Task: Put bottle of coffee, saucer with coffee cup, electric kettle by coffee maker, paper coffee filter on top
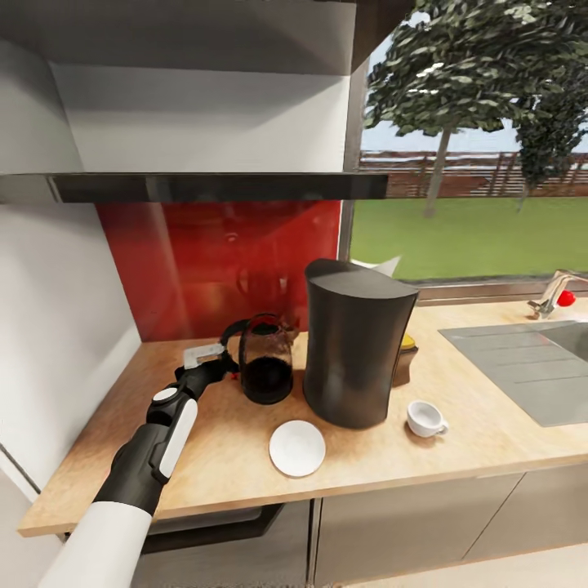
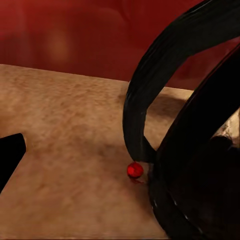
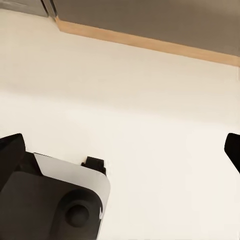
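Head view: I am reaching my left claw [image 1: 214,362] toward the kettle [image 1: 265,359], which is standing on the counter [image 1: 204,457] just to the left of the coffee maker [image 1: 356,353], already in the spot the task wants. In the left wrist view, the kettle's black loop handle [image 2: 150,85] is arching close ahead, with its red button [image 2: 134,170] at the handle's foot and one dark fingertip [image 2: 9,152] showing well off to the side; I am judging the claw to be spread and gripping nothing, placed either to grasp or to let go of the handle.

The saucer [image 1: 297,447] is lying in front of the coffee maker, toward the counter's front edge. The cup [image 1: 425,418] is standing apart from it, at the coffee maker's front right, so it is not yet sitting on the saucer. A white paper corner, probably the filter [image 1: 380,265], is peeking up behind the coffee maker's top. A brown shape with a yellowish band, likely the coffee bottle [image 1: 405,353], is half hidden at the coffee maker's right side.

Open room: bare counter is stretching left of the kettle as far as the wall. The black shelf [image 1: 220,186] is hanging above the coffee maker, limiting lifts. The sink [image 1: 523,367] is lying well to its right.

Right wrist view: my right claw [image 3: 125,145] is hanging spread over pale floor.
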### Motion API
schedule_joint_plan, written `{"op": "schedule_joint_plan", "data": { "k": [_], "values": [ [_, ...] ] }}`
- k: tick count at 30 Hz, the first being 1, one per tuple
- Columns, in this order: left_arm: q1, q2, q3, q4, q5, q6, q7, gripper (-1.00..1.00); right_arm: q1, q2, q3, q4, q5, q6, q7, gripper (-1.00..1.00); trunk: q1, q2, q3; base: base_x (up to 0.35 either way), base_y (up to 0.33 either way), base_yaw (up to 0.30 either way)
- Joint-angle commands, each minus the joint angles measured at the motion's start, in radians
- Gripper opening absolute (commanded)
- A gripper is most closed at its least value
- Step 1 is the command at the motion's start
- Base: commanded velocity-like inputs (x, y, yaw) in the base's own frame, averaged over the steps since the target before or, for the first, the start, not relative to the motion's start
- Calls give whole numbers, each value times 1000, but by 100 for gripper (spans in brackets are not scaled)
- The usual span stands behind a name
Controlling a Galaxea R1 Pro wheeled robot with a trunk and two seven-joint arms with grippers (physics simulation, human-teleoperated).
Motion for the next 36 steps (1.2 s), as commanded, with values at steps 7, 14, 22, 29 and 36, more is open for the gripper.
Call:
{"op": "schedule_joint_plan", "data": {
  "k": [7,14,22,29,36],
  "values": [
    [1,0,-2,-1,11,2,8,100,-1,0,6,0,2,-2,-4,100,0,-2,-2,-90,74,0],
    [1,0,-2,-1,11,1,7,100,-1,-1,6,0,2,-2,-4,100,0,-2,-2,-181,2,0],
    [43,3,-1,-13,11,0,4,100,-1,-1,6,0,3,-2,-4,100,0,-2,-2,-340,0,0],
    [218,3,-7,-166,11,-15,0,100,-1,-1,6,0,3,-2,-4,100,0,-2,-2,-331,0,0],
    [417,8,-9,-275,10,-152,-56,100,-1,0,6,0,3,-2,-5,100,0,-2,-2,-237,0,0]
  ]
}}
